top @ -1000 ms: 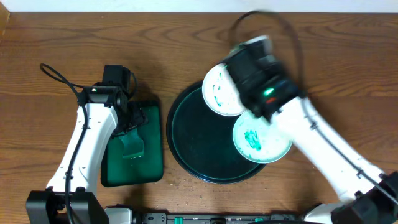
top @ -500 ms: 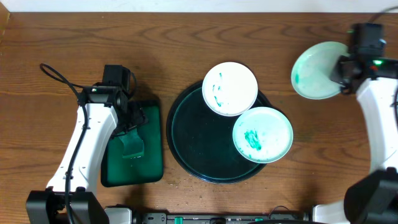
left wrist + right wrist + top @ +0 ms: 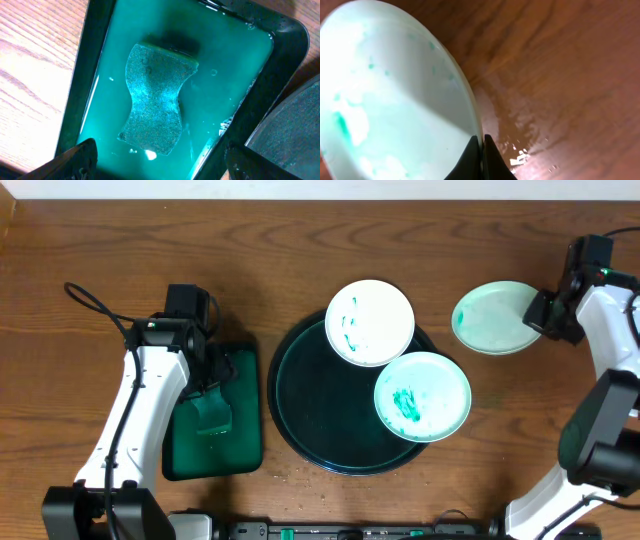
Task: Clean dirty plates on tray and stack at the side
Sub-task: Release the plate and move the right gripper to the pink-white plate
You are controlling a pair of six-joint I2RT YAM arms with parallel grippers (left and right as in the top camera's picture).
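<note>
Since half a second ago the right arm has carried the third plate (image 3: 495, 317) from the far right edge of the surface (image 3: 300, 240) a little inward and nearer us, while the other two plates and the left arm have not shifted. We see the round tray (image 3: 310, 410) lying at the middle of the surface, toward its near edge. The rectangular tray (image 3: 245, 450) sits just beside it on the left, filled with green liquid. The upper plate (image 3: 370, 322) overhangs the round tray's far rim and carries a green streak on its left half. The lower plate (image 3: 422, 396) overhangs the right rim, has a green smear at its centre, and touches or just overlaps the upper one. The third plate is off the round tray, near the surface's right edge, tilted and faintly green, above a wet patch of wood. We cannot tell whether its low edge touches the surface. A waisted sponge (image 3: 156, 97) lies in the liquid of the rectangular tray. The left tool (image 3: 160, 162) hovers above it with its fingers spread wide, holding nothing. The right tool (image 3: 481, 150) is clamped on the third plate's rim.
</note>
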